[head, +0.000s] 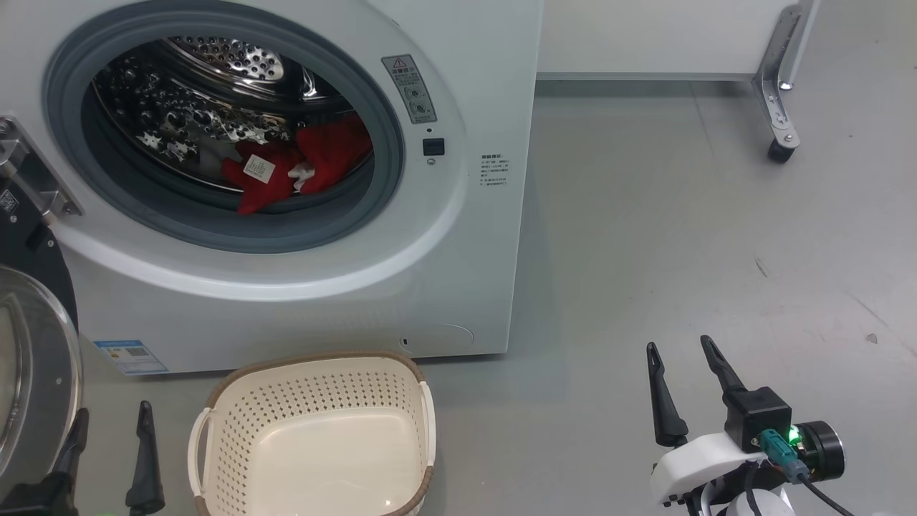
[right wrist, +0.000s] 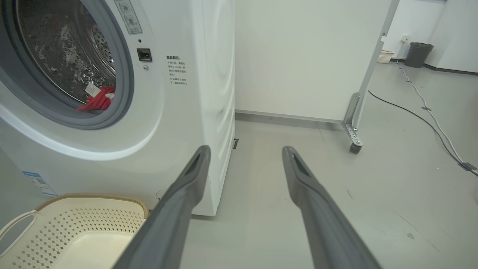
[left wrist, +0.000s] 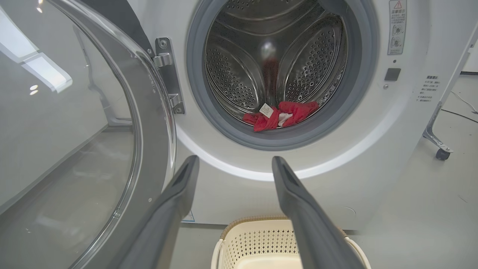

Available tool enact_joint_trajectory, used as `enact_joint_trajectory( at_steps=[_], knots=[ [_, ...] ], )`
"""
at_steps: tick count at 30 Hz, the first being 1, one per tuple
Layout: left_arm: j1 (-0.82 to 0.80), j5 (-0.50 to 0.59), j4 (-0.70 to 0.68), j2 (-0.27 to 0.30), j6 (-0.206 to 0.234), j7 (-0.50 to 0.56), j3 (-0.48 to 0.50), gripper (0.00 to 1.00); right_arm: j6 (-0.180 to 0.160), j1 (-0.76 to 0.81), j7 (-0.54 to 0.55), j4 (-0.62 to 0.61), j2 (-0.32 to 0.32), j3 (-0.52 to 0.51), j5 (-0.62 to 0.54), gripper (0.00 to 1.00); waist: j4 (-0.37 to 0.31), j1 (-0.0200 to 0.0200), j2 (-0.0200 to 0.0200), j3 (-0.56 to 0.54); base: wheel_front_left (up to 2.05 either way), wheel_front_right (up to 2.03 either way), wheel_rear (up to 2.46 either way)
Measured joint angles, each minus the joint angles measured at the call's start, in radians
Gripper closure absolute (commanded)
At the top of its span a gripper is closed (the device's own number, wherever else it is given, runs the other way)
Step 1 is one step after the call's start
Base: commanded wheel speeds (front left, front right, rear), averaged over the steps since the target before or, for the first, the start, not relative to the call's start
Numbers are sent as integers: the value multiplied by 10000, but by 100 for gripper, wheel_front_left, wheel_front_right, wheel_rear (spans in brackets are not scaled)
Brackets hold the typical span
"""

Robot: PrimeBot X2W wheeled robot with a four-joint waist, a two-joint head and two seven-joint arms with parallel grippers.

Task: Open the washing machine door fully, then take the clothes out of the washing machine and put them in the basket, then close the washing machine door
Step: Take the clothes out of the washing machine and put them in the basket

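The washing machine (head: 458,236) is a white front-loader whose door (head: 32,358) hangs swung open at the left, glass bowl showing (left wrist: 67,123). Red clothes (head: 301,168) with a white tag lie at the front of the steel drum (left wrist: 283,114) (right wrist: 98,101). The cream basket (head: 315,437) stands empty on the floor in front of the machine (left wrist: 261,239) (right wrist: 74,231). My left gripper (head: 111,419) is open, low at the left, between the door and the basket, its fingers (left wrist: 175,201) pointing at the drum. My right gripper (head: 680,358) is open over the floor, right of the machine.
Grey floor (head: 680,215) stretches to the right of the machine. A white panel on a castor foot (head: 781,107) stands behind it. Cables (right wrist: 422,108) and a grey bin (right wrist: 418,54) lie farther off at the right.
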Motion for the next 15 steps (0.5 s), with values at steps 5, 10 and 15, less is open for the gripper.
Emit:
enact_joint_trajectory(
  at_steps=[5,10,15],
  knots=[
    [-4,-19,35,-6,0,0,-21,0,0,0,0,12,2,0,10,0,-9,0,0,-17,0,0,0],
    [-4,-23,35,-8,0,0,-194,0,0,0,0,50,4,29,12,0,-13,0,0,-71,0,0,0],
    [-1,-25,46,-10,0,0,-577,0,0,0,0,54,6,65,15,0,-14,0,0,-101,0,0,0]
  ],
)
